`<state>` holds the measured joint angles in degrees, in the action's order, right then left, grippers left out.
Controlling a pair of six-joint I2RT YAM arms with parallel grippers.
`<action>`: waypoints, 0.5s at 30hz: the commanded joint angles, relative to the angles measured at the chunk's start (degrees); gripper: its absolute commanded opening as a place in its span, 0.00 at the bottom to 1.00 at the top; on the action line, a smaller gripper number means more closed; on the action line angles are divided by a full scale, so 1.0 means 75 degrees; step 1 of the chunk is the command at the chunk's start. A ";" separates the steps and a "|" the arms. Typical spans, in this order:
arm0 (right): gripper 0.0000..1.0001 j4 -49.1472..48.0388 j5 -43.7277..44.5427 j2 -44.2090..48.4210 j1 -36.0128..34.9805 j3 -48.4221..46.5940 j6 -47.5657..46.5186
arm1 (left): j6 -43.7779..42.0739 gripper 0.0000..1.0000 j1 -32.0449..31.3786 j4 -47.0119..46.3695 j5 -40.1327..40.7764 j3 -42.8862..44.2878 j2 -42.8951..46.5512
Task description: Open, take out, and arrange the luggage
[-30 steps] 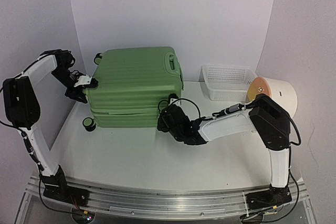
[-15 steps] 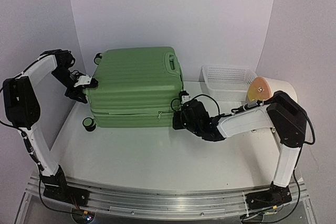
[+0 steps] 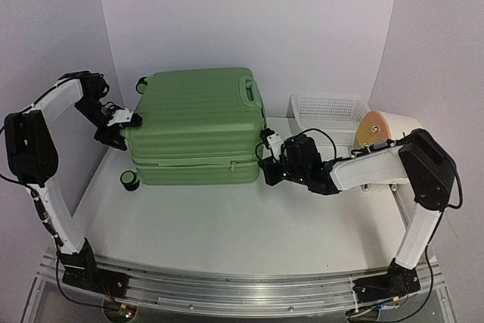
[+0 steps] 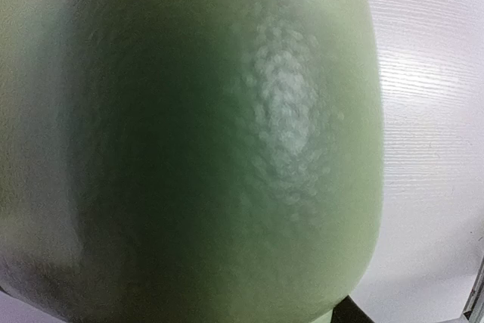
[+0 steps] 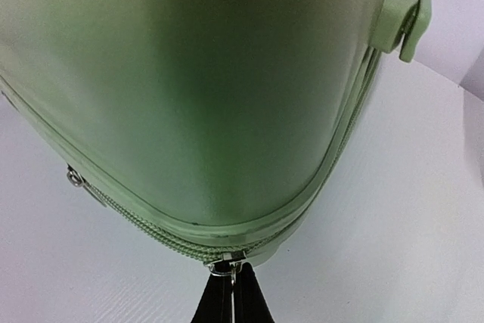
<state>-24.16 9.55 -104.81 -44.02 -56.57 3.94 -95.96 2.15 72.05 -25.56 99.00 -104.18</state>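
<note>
The light-green luggage (image 3: 197, 122) lies flat at the back left of the table, shell closed, side handle (image 3: 246, 88) up. My right gripper (image 3: 266, 166) is at its front right corner, shut on the metal zipper pull (image 5: 231, 266); the black fingertips (image 5: 215, 304) pinch the tab there. A second zipper pull (image 5: 73, 178) hangs further left on the zip line. My left gripper (image 3: 119, 125) presses against the suitcase's left side. The left wrist view shows mostly blurred green shell (image 4: 227, 149), so its fingers are mostly hidden.
A white mesh basket (image 3: 329, 115) stands at the back right. A cream cylinder with an orange face (image 3: 389, 138) lies beside it, behind my right arm. A black wheel (image 3: 128, 179) sticks out at the suitcase's front left. White walls close the back and sides.
</note>
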 commanded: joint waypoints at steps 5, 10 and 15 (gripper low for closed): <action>0.00 0.0556 0.0228 0.0507 0.0863 0.0209 -0.1895 | -0.1058 0.00 -0.0051 0.0944 0.0058 0.0056 0.0437; 0.00 0.0718 -0.0065 0.0431 0.1083 -0.0072 -0.2485 | -0.1091 0.00 -0.0052 0.0935 0.0092 0.0065 0.0472; 0.00 0.0730 -0.0333 0.0392 0.1512 -0.0202 -0.2581 | -0.1165 0.00 -0.0052 0.0971 0.0133 0.0012 0.0524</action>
<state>-22.72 0.94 -104.42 -39.09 -56.87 -12.89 -95.96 1.91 72.47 -25.56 98.98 -104.01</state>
